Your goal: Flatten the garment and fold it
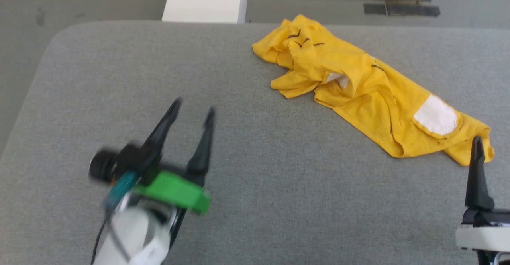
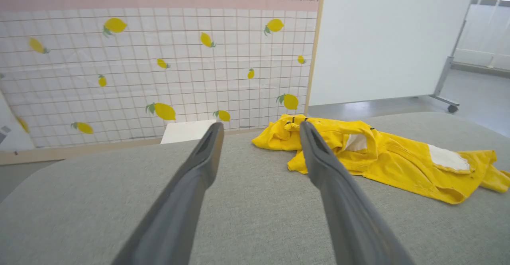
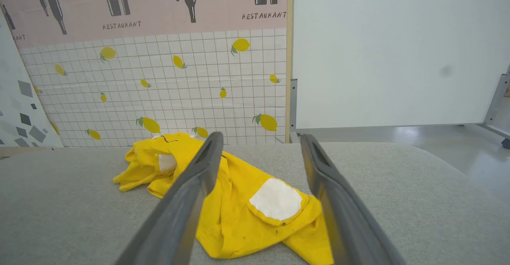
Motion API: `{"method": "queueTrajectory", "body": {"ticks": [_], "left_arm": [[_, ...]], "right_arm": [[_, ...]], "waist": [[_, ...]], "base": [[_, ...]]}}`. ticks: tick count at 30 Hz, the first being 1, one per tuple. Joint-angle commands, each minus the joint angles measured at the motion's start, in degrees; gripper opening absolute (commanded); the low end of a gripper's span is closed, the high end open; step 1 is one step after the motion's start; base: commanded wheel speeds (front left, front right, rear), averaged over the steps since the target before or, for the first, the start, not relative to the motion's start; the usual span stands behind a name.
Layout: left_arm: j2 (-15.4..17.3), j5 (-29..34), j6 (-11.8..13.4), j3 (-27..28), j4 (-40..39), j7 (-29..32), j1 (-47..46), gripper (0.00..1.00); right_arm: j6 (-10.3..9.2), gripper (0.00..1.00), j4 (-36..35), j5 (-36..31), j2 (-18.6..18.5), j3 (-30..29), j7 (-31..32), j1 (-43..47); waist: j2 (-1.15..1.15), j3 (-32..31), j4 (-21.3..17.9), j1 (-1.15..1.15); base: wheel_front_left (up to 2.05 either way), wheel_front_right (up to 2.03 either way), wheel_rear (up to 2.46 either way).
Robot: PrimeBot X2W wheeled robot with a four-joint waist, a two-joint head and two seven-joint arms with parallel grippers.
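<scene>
The mustard-yellow T-shirt (image 1: 358, 81) lies crumpled in a long diagonal heap on the far right of the grey padded table (image 1: 279, 185). Its white square patch (image 1: 436, 115) faces up near the nearer end, and short dark stripes (image 1: 297, 38) mark the far end. My left gripper (image 1: 194, 107) hovers open over bare table, well to the left of the shirt (image 2: 390, 157). In the right wrist view my right gripper (image 3: 261, 137) is open just short of the shirt's (image 3: 235, 201) near end, the patch (image 3: 275, 199) between its fingers. One of its fingers (image 1: 477, 169) stands beside the shirt's corner.
A white block (image 1: 205, 0) stands past the table's far edge. Behind it are a lemon-print tiled panel (image 2: 159, 65) and a white board on wheels (image 2: 390, 38). Dark plates (image 1: 400, 8) lie on the floor at the far right. The table's corners are rounded.
</scene>
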Motion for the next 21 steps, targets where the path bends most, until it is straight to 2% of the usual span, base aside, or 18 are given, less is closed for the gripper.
{"method": "queueTrajectory", "body": {"ticks": [1, 7, 10, 21], "left_arm": [[1.34, 0.3, -0.38, -2.14, 0.86, 2.0, -4.57, 1.0], [6.38, -2.85, -0.39, -15.97, 9.92, 12.1, -26.32, 1.0], [6.79, -5.01, -0.39, -20.22, 14.27, 13.9, -33.44, 1.0], [8.77, -10.09, -0.39, -33.57, 26.5, 16.79, -47.73, 1.0]], "right_arm": [[-0.08, 1.0, -0.8, 0.3, 0.03, -0.32, -0.44, -1.42], [-0.08, 1.0, -4.44, -0.14, 0.03, -1.2, 0.55, -4.63], [-0.08, 1.0, -5.85, 0.0, 0.04, -1.03, 1.24, -5.42], [-0.08, 1.0, -8.28, 0.75, 0.04, 0.59, 1.88, -7.48]], "waist": [[0.0, 3.99, -0.86, 0.0], [0.0, 10.27, -2.15, 0.0], [0.0, 12.64, -2.75, 0.0], [0.0, 19.58, -5.09, 0.0]], "base": [[0.0, 0.0, 0.0], [0.0, 0.0, 0.0], [0.0, 0.0, 0.0], [0.0, 0.0, 0.0]]}}
